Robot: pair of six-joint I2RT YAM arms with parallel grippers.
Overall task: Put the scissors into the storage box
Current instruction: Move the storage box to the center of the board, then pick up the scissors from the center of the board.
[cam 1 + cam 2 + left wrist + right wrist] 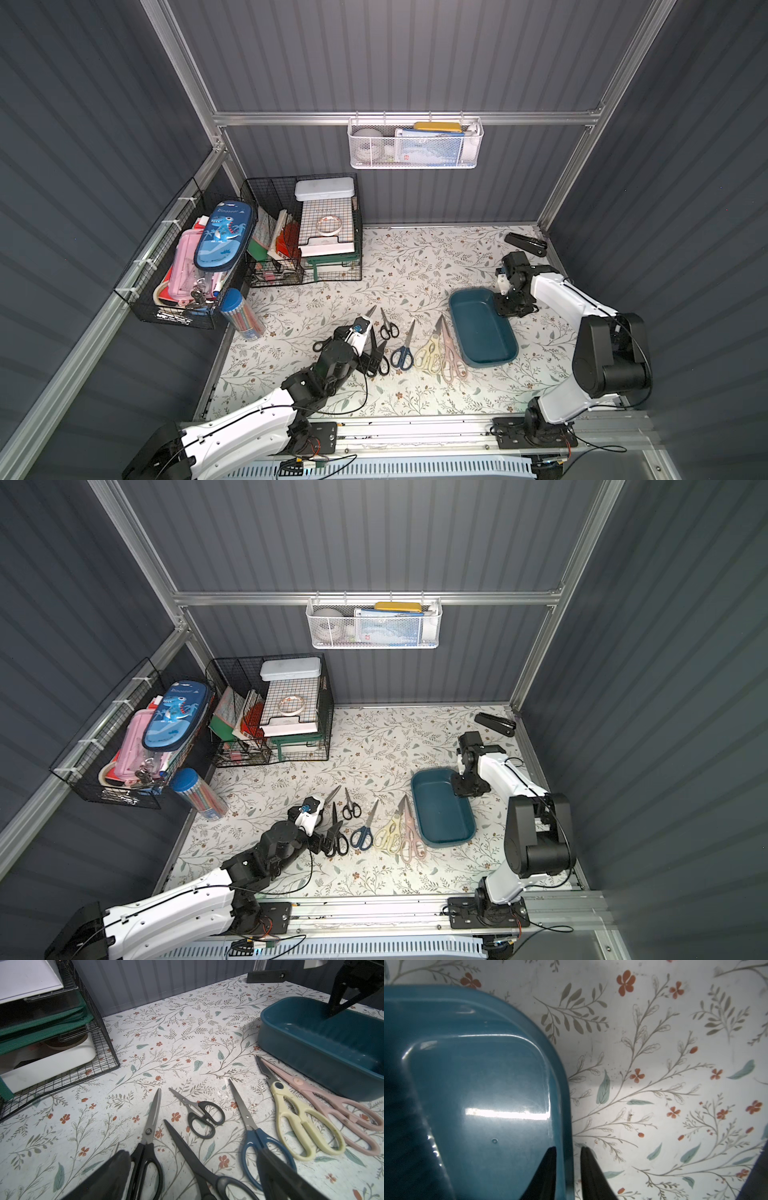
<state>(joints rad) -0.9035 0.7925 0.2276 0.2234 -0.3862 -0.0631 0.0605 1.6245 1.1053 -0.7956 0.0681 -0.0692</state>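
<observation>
Several pairs of scissors lie in a row on the floral table: a large black pair (148, 1132), a long black pair (187, 1153), a small black pair (389, 328), a blue-handled pair (402, 356), cream shears (428, 353) and pink shears (451, 361). The teal storage box (482, 332) stands empty right of them. My left gripper (193, 1167) hangs open just above the black pairs' handles. My right gripper (568, 1149) straddles the box's far right wall, one finger inside and one outside. It is slightly open, with a small gap at the outer finger.
Black wire baskets (303, 232) with stationery stand at the back left. Another basket (187, 266) hangs on the left wall, with a tube of pens (241, 316) below it. A white mesh basket (415, 143) hangs on the back rail. A black folded tool (525, 243) lies back right.
</observation>
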